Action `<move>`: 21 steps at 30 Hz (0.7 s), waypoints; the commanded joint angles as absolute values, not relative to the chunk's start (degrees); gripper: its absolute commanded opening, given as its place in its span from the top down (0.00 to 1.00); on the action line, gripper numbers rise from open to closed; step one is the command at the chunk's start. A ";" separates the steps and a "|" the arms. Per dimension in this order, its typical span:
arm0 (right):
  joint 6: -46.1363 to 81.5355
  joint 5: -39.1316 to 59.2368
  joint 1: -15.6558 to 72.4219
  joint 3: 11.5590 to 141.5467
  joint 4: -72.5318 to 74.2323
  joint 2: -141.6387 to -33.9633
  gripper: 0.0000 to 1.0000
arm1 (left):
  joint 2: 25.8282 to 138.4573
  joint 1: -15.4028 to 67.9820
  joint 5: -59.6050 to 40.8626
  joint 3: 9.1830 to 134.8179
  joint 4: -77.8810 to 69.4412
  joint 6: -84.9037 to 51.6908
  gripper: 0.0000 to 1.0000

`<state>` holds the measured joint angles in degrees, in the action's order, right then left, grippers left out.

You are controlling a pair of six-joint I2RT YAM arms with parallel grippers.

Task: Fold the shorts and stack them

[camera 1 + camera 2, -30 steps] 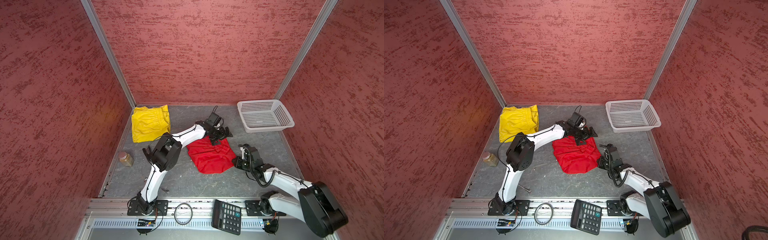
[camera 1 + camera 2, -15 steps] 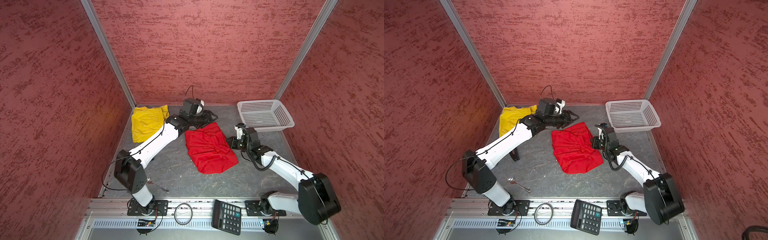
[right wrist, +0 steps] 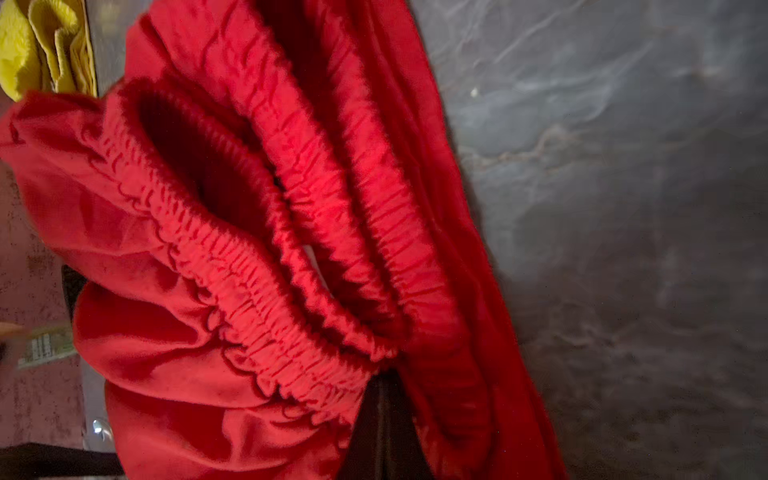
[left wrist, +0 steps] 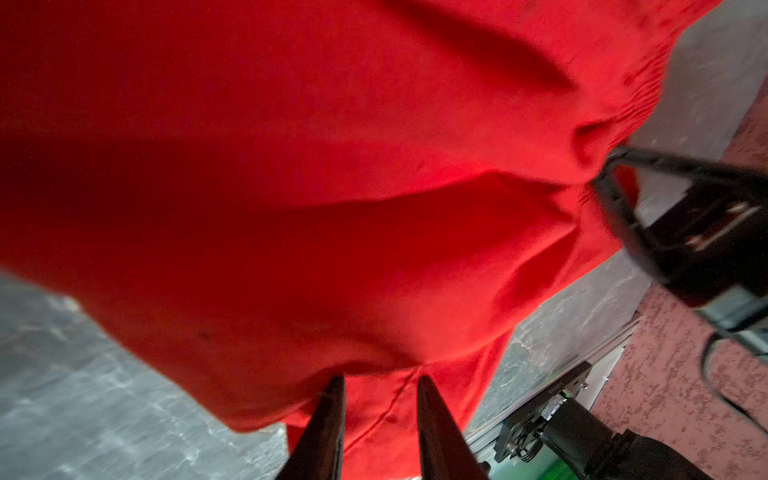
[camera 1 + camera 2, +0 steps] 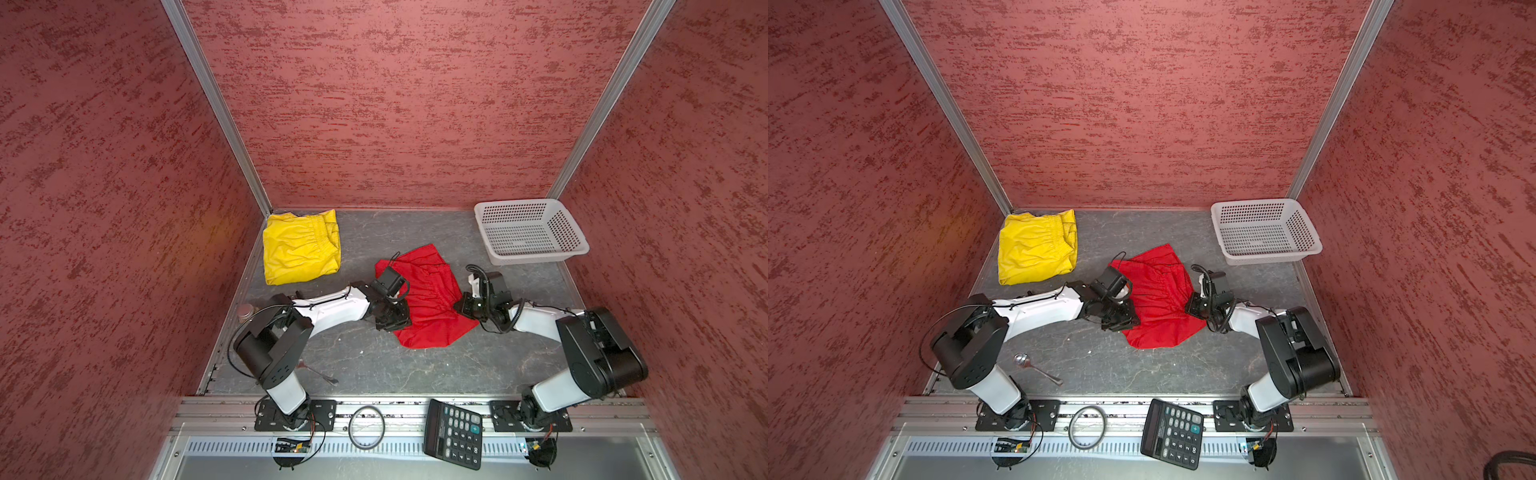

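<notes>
The red shorts (image 5: 432,299) (image 5: 1160,303) lie crumpled mid-table. The yellow shorts (image 5: 301,249) (image 5: 1036,249) lie folded at the back left, apart from them. My left gripper (image 5: 397,322) (image 5: 1125,322) sits at the red pair's near-left edge. In the left wrist view its jaws (image 4: 380,380) stand narrowly apart, with red cloth (image 4: 332,166) between the fingertips. My right gripper (image 5: 461,305) (image 5: 1192,309) (image 3: 384,399) is at the right edge, shut on the gathered elastic waistband (image 3: 249,249). It also shows in the left wrist view as the right gripper (image 4: 602,183), pinching the cloth.
A white perforated basket (image 5: 536,259) stands at the back right. A spoon (image 5: 1036,368) lies near the left arm's base, and a small jar (image 5: 245,311) stands by the left wall. A calculator (image 5: 453,432) and a ring (image 5: 365,422) rest on the front rail.
My left gripper came back from the red shorts' far edge to their near-left edge, its jaws narrowing. My right gripper shifted along the right edge and closed on the waistband.
</notes>
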<state>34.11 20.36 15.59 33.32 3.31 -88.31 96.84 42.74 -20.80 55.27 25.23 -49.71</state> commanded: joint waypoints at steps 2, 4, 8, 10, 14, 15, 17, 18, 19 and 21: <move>32.60 18.85 14.89 37.94 0.43 -87.67 0.97 | 99.41 43.41 -21.89 54.79 23.11 -50.48 0.70; 30.59 17.38 14.94 42.08 -1.91 -85.58 0.94 | 100.13 43.63 -21.62 55.48 23.53 -49.87 0.70; 28.12 16.48 15.14 48.32 -3.49 -84.99 0.76 | 101.41 43.66 -21.54 56.25 23.56 -49.31 0.70; 26.95 16.87 15.70 51.18 -3.75 -87.05 0.65 | 102.48 43.65 -22.14 56.40 23.24 -49.30 0.70; 24.74 17.57 17.80 55.43 -4.26 -92.98 0.51 | 103.87 43.82 -23.18 55.81 21.89 -49.78 0.70; 24.31 18.10 18.39 56.26 -3.99 -94.56 0.49 | 104.10 43.90 -23.29 55.73 21.78 -49.91 0.70; 23.92 18.95 19.14 57.33 -3.24 -97.27 0.48 | 104.37 43.94 -23.29 55.55 21.66 -49.97 0.70; 23.83 19.42 19.48 57.73 -2.94 -98.76 0.47 | 104.37 43.89 -23.35 55.58 21.65 -49.92 0.70; 23.73 20.01 19.67 58.12 -2.52 -100.17 0.47 | 104.44 43.89 -23.29 55.55 21.79 -49.92 0.70; 23.77 21.05 19.90 58.68 -1.70 -102.66 0.46 | 104.50 43.84 -23.20 55.56 22.11 -49.75 0.70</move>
